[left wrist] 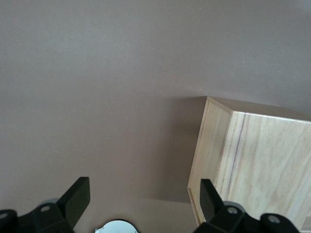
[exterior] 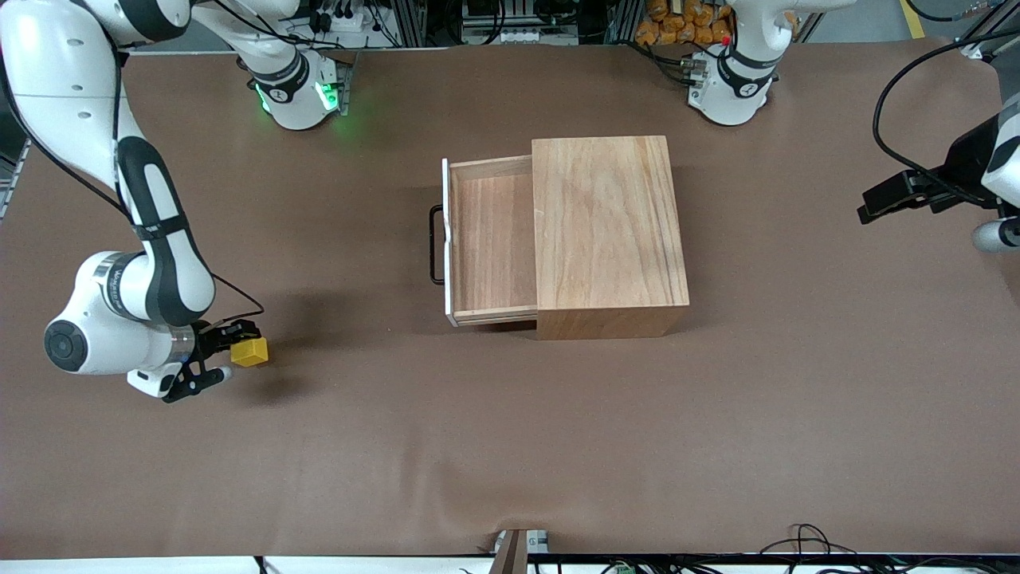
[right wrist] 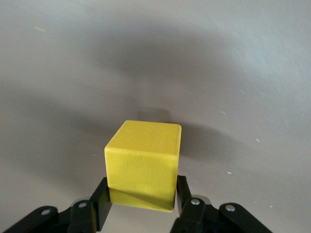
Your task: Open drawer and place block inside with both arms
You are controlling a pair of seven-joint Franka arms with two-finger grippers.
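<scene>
Front view: nearest the camera, our right gripper (exterior: 231, 352) pinches the block (exterior: 250, 351) at the right arm's end, well apart from the open drawer (exterior: 490, 239). Left wrist view: left gripper (left wrist: 141, 196) spread, waiting. Right wrist view: 2 fingers (right wrist: 99, 204) clamp it.

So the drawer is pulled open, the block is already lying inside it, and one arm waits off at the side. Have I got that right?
Not quite: the block isn't in the drawer. The right gripper is shut on it, toward the right arm's end of the table, as the front and right wrist views show. The drawer is open, and the left gripper waits open beside the box.
</scene>
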